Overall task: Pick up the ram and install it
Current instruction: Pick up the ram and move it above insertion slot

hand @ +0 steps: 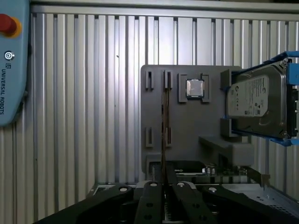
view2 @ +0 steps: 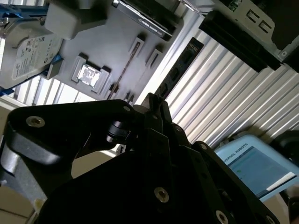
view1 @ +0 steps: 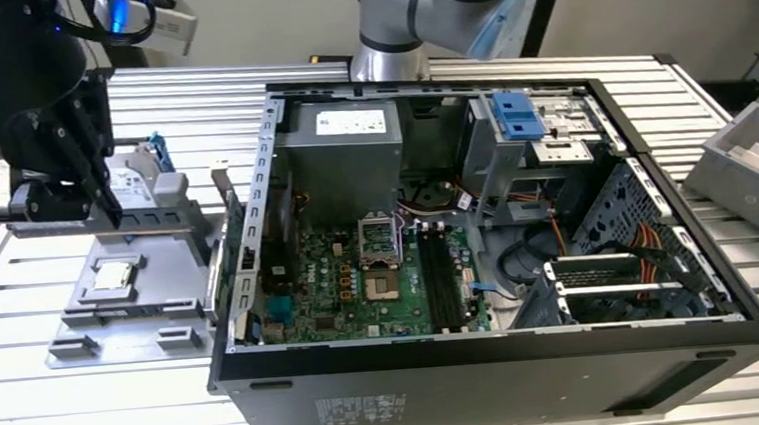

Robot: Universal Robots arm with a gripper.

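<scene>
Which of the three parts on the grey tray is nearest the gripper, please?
The ram, the thin stick seen edge-on, in line with the gripper; the chip and hard drive sit off to one side.

Exterior view high above computer case (view1: 496, 350), both wrist views sharing grey tray (hand: 187, 121) (view2: 107, 42)

gray tray (view2: 117, 37) | silver chip (view2: 88, 74) seated | hard drive (view2: 28, 51) at edge | ram (view2: 124, 70) edge-on
</scene>
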